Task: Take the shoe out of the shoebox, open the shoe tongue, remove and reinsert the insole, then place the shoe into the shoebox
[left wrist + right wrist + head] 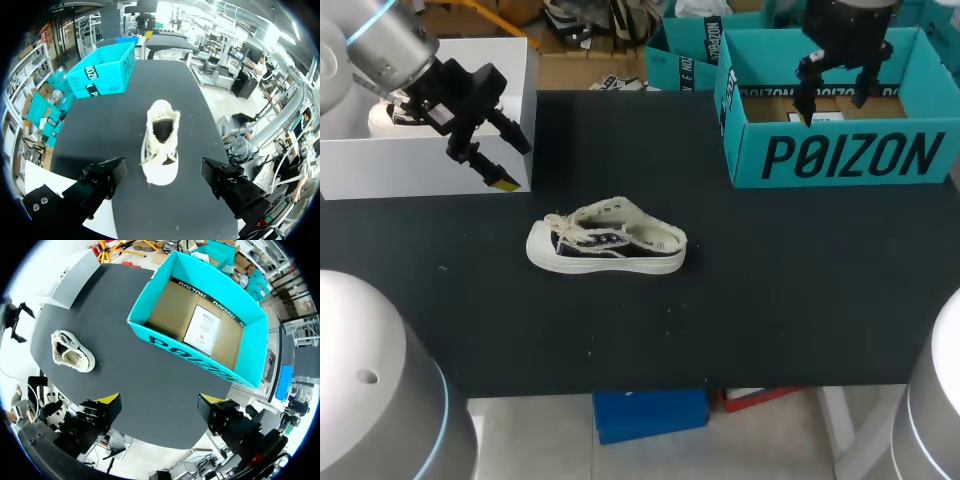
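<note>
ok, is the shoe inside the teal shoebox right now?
No, the shoe lies on the black table outside the shoebox, which holds only a printed sheet.

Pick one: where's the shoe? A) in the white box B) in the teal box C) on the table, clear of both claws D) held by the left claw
C: the shoe lies on the table, with the left claw and right claw both open and away from it; the teal box holds no shoe.
</note>
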Controlling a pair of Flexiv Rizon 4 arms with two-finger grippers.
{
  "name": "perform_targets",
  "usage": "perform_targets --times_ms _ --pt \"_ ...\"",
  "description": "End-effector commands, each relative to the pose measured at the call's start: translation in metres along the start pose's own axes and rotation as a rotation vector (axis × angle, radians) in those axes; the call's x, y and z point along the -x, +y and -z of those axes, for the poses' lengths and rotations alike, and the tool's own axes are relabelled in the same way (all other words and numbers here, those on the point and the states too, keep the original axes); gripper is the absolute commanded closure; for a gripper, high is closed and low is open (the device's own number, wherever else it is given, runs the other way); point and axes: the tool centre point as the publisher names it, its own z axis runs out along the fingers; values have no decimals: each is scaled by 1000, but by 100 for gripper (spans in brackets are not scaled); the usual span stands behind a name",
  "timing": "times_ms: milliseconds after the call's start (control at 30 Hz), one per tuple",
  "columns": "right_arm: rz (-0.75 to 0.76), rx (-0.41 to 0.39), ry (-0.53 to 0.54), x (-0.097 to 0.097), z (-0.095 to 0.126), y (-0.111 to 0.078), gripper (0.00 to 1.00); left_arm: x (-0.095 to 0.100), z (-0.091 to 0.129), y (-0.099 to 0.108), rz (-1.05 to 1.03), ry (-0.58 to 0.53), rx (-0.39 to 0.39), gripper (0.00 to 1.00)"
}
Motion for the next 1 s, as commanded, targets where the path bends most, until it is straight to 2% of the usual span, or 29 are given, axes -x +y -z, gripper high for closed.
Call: perform_targets --times_ms 33,67,133,600,700,800,1000 --pt "427 311 -44 -33 -8 -29 0 0 -1 1 -2 -3 -1 0" --pt "482 339 -41 -41 -8 -33 0 0 -1 1 -2 -3 -1 0" --pt "540 330 -26 -51 -10 -39 0 0 -1 1 -2 -3 -1 0" --pt "540 330 -26 -51 -10 -39 0 0 -1 1 -2 -3 -1 0" --pt "584 426 40 -56 -17 -37 0 0 -1 1 -2 -3 -1 0" --pt "629 483 88 -66 -25 -38 0 0 -1 1 -2 -3 -1 0" --pt "704 670 225 -102 -44 -35 0 0 -1 1 -2 -3 -1 0"
